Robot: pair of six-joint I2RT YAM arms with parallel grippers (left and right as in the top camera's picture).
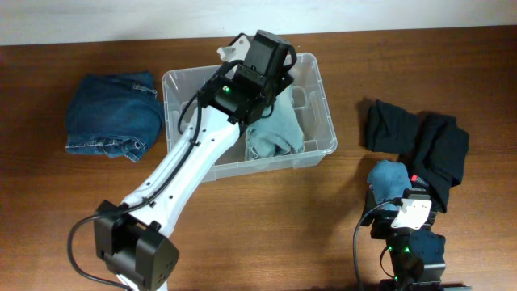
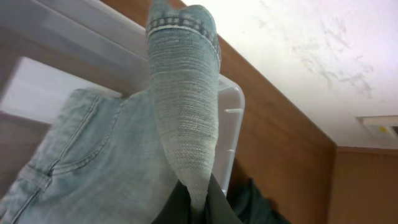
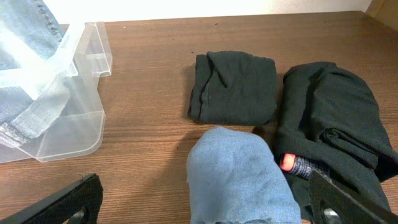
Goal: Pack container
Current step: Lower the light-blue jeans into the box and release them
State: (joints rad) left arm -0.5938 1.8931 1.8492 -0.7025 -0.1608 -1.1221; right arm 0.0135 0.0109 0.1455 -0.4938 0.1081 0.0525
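Note:
The clear plastic container [image 1: 317,149] stands at the table's middle. My left gripper [image 1: 271,58] hangs over its far right part, shut on a pinched fold of light blue-grey jeans [image 1: 276,133] that lie mostly inside. In the left wrist view the fold [image 2: 185,118] rises from the closed fingers [image 2: 199,208], with the container's rim [image 2: 231,109] behind. My right gripper [image 1: 408,212] is low at the front right. Its jaws [image 3: 205,208] are open wide, with a blue cloth [image 3: 239,174] lying between them. The container's corner [image 3: 87,134] shows at the left of the right wrist view.
Folded dark blue jeans [image 1: 113,113] lie left of the container. Two black garments [image 1: 388,125] [image 1: 443,152] lie at the right, also in the right wrist view [image 3: 233,87] [image 3: 336,118]. A small red-tipped dark item [image 3: 291,163] rests beside the blue cloth.

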